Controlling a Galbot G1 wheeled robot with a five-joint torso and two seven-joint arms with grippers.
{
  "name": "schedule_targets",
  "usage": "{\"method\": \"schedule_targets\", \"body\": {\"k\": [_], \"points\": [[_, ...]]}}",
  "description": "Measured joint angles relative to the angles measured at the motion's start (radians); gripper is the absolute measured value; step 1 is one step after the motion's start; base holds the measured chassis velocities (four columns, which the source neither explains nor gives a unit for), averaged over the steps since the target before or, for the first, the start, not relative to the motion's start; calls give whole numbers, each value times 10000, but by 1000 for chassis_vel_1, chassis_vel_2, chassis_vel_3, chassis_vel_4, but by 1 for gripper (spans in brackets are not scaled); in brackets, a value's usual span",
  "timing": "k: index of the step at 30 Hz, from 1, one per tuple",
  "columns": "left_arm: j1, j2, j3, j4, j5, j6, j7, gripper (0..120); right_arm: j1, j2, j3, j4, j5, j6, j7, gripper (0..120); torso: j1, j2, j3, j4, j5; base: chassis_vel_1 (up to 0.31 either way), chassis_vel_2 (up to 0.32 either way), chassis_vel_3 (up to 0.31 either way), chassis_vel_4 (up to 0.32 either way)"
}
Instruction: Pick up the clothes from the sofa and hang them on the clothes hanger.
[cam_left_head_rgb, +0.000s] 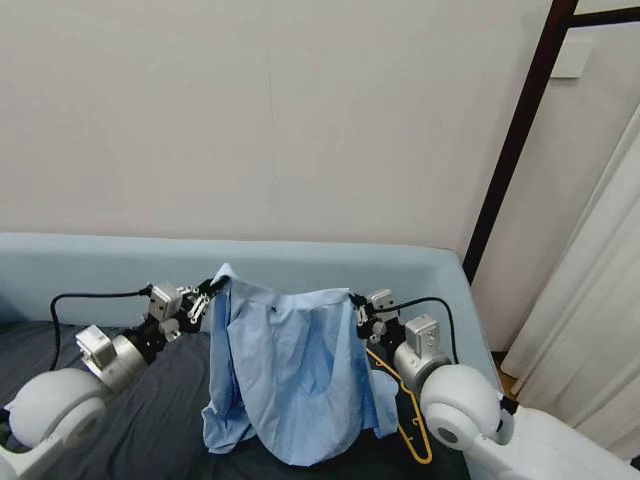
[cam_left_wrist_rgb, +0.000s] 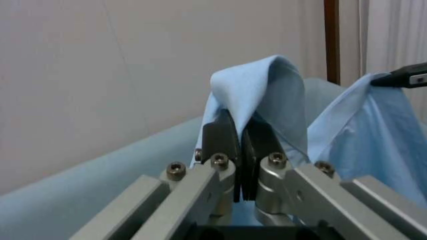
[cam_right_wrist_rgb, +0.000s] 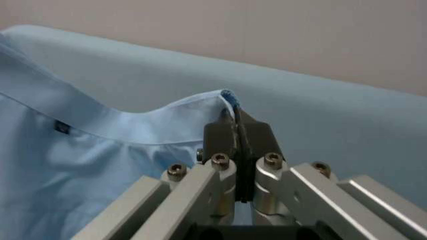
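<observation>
- Blue shirt (cam_left_head_rgb: 290, 380) is seen from the head view, held spread in front of the backrest of the sofa (cam_left_head_rgb: 100, 260), its lower edge hanging toward the dark seat.
- One upper corner is clamped in the left claw (cam_left_head_rgb: 210, 290) and the other in the right claw (cam_left_head_rgb: 357, 305). Both are held about level with the top of the sofa's backrest.
- A yellow hanger (cam_left_head_rgb: 405, 420) is seen under the right arm, over the seat near the sofa's right end.
- A dark pole (cam_left_head_rgb: 515, 140) stands beyond that end of the sofa.
- In the left wrist view, the left claw (cam_left_wrist_rgb: 241, 145) is pressed together on a fold of the shirt (cam_left_wrist_rgb: 267, 90), which is draped over its tips. The sofa (cam_left_wrist_rgb: 100, 175) is seen behind it.
- In the right wrist view, the right claw (cam_right_wrist_rgb: 238, 137) is pinched tight on an edge of the shirt (cam_right_wrist_rgb: 80, 165), with the sofa's backrest (cam_right_wrist_rgb: 320, 110) behind it.
</observation>
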Motion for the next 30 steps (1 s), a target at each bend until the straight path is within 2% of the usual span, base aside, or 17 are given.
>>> {"method": "schedule_targets", "body": {"k": [3, 4, 6, 8, 9, 10, 12, 13, 15, 17, 21, 23, 24, 28, 30], "points": [[281, -582, 6, 228, 181, -66, 9, 0, 14, 487, -221, -865, -357, 632, -741, 0, -1, 0, -1, 0, -1, 0, 0, 0, 0], [281, -582, 6, 228, 181, -66, 9, 0, 14, 487, -221, -865, -357, 632, -741, 0, -1, 0, -1, 0, -1, 0, 0, 0, 0], [324, -1016, 71, 446, 390, -72, -78, 0, 108, 816, -338, -1328, -531, 693, -794, 0, 0, 0, 0, 1, -1, 0, 0, 0, 0], [289, -1359, 130, 672, 533, -24, -225, 0, 180, 1013, -378, -1627, -416, 575, -748, 10, 0, 0, 0, 4, -2, 0, 0, 0, 0], [289, -1359, 130, 672, 533, -24, -225, 0, 180, 1013, -378, -1627, -416, 575, -748, 10, 0, 0, 0, 4, -2, 0, 0, 0, 0], [234, -1462, 137, 776, 579, 16, -278, 0, 186, 1007, -348, -1613, 34, 285, -591, 14, 0, 0, 0, 4, -2, 0, 0, 0, 0], [127, -1511, 126, 969, 691, 98, -331, 0, 102, 808, 18, -1156, 2100, -1417, 554, 25, 0, 0, 0, -1, 0, 0, 0, 0, 0], [127, -1511, 126, 969, 691, 98, -331, 0, 102, 808, 18, -1156, 2100, -1417, 554, 25, 0, 0, 0, -1, 0, 0, 0, 0, 0], [107, -1487, 99, 1082, 793, 112, -343, 0, -115, 602, 523, -903, 3474, -2939, 1368, 33, -1, 1, 0, -1, -1, 0, 0, 0, 0], [110, -1483, 86, 1111, 866, 112, -343, 0, -504, 395, 1026, -924, 3880, -3908, 1457, 41, 0, 0, -1, -1, 0, 0, 0, 0, 0], [217, -1487, 4, 910, 924, 105, -342, 0, -994, 308, 1583, -1550, 3416, -4579, 1160, 54, -1, 0, -1, -4, 1, 0, 0, 0, 0], [402, -1429, -131, 643, 960, 83, -341, 0, -1131, 412, 1756, -2561, 2377, -4620, 734, 63, -1, 0, 0, -1, 3, 0, 0, 0, 0], [402, -1429, -131, 643, 960, 83, -341, 0, -1131, 412, 1756, -2561, 2377, -4620, 734, 63, -1, 0, 0, -1, 3, 0, 0, 0, 0], [510, -1287, -177, 358, 991, -13, -339, 0, -1238, 862, 2211, -4368, 666, -4576, 125, 84, -1, 0, -1, -1, 0, 0, 0, 0, 0], [510, -1280, -175, 324, 989, -23, -337, 0, -1243, 986, 2283, -4729, 189, -4516, -126, 86, 0, 0, 0, -2, 1, 0, 0, 0, 0]]}}
